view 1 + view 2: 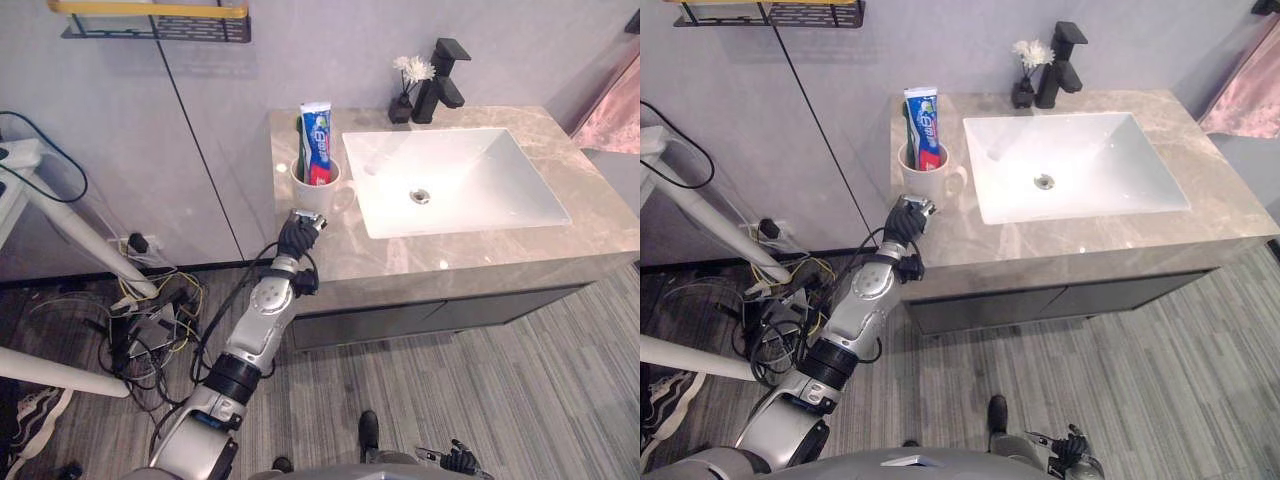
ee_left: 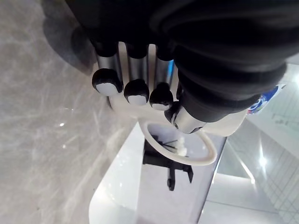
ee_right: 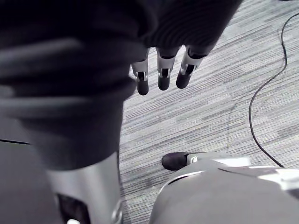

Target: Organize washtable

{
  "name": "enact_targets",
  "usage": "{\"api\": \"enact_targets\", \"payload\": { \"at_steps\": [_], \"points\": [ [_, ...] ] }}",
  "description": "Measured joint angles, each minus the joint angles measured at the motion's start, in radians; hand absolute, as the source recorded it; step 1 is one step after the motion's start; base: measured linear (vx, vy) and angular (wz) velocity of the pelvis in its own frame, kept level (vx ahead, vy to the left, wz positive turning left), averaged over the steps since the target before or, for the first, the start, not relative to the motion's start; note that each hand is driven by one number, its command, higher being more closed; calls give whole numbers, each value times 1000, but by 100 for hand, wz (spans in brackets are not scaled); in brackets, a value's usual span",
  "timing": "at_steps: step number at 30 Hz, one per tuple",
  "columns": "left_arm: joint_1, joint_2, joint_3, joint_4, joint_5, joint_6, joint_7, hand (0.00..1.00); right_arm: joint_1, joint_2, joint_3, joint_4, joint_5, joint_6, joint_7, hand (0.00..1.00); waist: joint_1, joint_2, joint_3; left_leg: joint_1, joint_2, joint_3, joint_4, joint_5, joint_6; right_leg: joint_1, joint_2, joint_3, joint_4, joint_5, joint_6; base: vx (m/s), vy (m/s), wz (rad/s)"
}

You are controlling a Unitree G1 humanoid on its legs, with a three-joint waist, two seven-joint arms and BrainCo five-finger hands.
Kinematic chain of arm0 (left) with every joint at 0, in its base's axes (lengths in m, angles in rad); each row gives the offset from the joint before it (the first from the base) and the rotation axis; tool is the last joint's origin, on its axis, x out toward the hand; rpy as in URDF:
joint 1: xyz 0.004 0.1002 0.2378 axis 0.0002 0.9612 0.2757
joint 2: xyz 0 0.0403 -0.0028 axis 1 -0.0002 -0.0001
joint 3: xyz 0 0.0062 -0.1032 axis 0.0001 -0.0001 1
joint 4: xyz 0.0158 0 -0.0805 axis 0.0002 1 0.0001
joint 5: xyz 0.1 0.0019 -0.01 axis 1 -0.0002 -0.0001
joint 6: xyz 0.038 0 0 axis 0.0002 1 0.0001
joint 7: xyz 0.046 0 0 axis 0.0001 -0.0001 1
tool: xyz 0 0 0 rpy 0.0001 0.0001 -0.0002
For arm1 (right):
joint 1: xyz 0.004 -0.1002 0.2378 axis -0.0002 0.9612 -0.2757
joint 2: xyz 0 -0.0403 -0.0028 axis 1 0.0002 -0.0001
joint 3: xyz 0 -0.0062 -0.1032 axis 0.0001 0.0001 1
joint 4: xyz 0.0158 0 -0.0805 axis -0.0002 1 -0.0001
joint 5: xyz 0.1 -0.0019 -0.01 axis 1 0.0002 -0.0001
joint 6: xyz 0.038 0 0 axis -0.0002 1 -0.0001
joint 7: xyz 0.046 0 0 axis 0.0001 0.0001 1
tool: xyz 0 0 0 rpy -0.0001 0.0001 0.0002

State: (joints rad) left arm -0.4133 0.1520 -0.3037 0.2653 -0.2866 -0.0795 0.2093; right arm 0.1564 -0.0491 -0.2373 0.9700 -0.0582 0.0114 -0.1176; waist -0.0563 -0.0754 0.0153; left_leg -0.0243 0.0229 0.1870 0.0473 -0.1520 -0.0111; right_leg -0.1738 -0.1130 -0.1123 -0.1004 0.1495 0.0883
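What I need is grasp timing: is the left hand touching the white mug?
Cannot tell. Left wrist view: the left hand's fingers overlap the mug, neither contact nor gap plain.

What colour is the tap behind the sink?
Black. The tap shows best in the left eye view.

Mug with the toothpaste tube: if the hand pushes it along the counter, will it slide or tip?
The mug looks ceramic and wide-based, so it probably slides on the polished counter rather than tipping. The tall tube stands well above the rim, so it may lean or shift. Ceramic could chip if knocked.
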Motion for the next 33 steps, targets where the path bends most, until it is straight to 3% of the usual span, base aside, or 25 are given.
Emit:
{"api": "enact_targets", "payload": {
  "at_steps": [24,33],
  "points": [
    [-129,-20,57,81,0,4,41,100,7,7,-1,-37,0,-3,3,0,-18,0,34,-1,0,25,-6,-7,-2,-16,2,19,0,1,1,5,2,-2],
    [-224,-14,124,126,-5,-4,67,100,4,8,-3,-72,2,-6,3,0,-18,5,89,-5,-3,40,-3,-8,0,-27,4,30,0,9,4,-2,0,-4]
  ]
}}
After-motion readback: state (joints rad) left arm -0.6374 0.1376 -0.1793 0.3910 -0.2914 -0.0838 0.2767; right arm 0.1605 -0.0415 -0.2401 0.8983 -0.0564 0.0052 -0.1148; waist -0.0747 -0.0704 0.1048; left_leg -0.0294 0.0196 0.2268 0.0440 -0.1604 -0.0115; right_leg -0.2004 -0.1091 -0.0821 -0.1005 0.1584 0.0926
